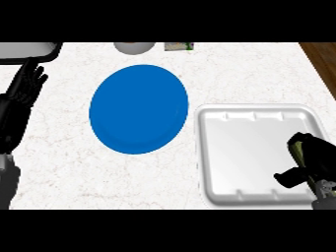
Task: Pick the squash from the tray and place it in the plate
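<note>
Blue plate [139,109]: round, bare, lying flat on the white marbled surface [61,147] left of centre. Nothing rests on it.

White tray [254,152]: shallow, rounded corners, ribbed along its far wall, set just right of the plate, a narrow strip of surface between them.

Right hand [317,160]: black, over the tray's right part near its front corner, fingers and thumb curled round a yellowish-green item.

Squash [298,146]: only a sliver of pale green shows at the hand's upper left edge and another strip below the palm; the rest is hidden by the fingers. It sits in the hand's grasp above the tray's right side, well apart from the plate. Whether it touches the tray floor cannot be told.

Left hand [26,82]: black, at the left edge, fingers straight and pointing up the view, holding nothing, resting.

Far edge: a pale rounded object [133,47] and a small greenish packet [178,46], both cut off. Grey-white fixture [17,50] at the upper left corner. Brown wood [332,64] beyond the surface's right edge.
</note>
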### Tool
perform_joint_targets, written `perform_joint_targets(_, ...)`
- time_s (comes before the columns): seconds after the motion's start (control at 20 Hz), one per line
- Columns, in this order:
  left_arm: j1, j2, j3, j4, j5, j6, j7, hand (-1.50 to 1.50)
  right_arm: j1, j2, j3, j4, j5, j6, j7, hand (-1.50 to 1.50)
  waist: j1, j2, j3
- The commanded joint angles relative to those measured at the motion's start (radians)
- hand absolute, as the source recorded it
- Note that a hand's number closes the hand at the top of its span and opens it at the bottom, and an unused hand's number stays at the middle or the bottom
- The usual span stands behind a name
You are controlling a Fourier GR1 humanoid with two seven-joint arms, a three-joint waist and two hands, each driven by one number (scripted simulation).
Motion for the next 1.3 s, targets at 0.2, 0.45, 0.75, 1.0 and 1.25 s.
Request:
perform_joint_targets(0.2,0.008,0.001,0.012,0.01,0.008,-0.014,-0.022,0.0,0.293,0.115,0.14,-0.502,0.24,-0.076,0.368,1.5,0.009,0.023,0.02)
perform_joint_targets(0.45,-0.022,-0.004,-0.002,-0.02,0.015,-0.019,0.01,0.0,0.276,0.176,0.31,-0.769,0.37,-0.023,0.449,1.5,0.044,0.027,0.022)
perform_joint_targets(0.75,-0.024,-0.031,-0.025,-0.023,0.014,-0.023,0.014,0.0,0.147,0.305,0.503,-0.906,0.468,0.019,0.473,1.5,0.064,0.03,0.023)
perform_joint_targets(1.0,-0.079,-0.007,-0.009,-0.002,0.02,-0.046,0.03,0.0,-0.113,0.416,0.629,-0.728,0.501,0.004,0.605,1.5,0.078,0.035,0.023)
perform_joint_targets(1.25,-0.07,-0.047,-0.031,0.007,-0.01,-0.025,0.016,0.0,-0.379,0.419,0.542,-0.567,0.349,0.0,0.675,1.5,0.082,0.037,0.024)
